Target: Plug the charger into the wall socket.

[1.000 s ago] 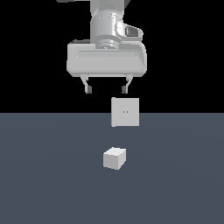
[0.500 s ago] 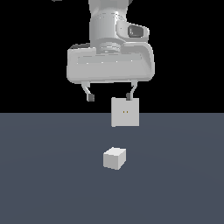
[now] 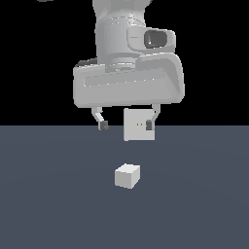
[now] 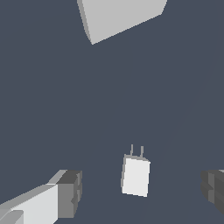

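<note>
Below my claw [image 3: 127, 125], on the dark tabletop [image 3: 53, 194], lies the charger [image 3: 127, 176], a small white block. My claw is spread wide and holds nothing; it hangs well above the block. In the wrist view the charger [image 4: 135, 176] sits between my two fingertips [image 4: 69, 194], a little closer to one of them, I think, though the other fingertip is cut by the picture's edge. Two thin prongs come out of one end of the block, and they point toward the wall socket [image 4: 120, 16]. So the long axis of the charger runs from near to far, straight at the socket, and my fingers stand across it, which is good for a pinch on its two sides.

From the exterior view, the wall socket [image 3: 137, 125] stands upright on the far side, with two tiny holes at its centre, well apart from the charger. Around the block the tabletop gives free room, so I judge that a straight descent is what comes next.
</note>
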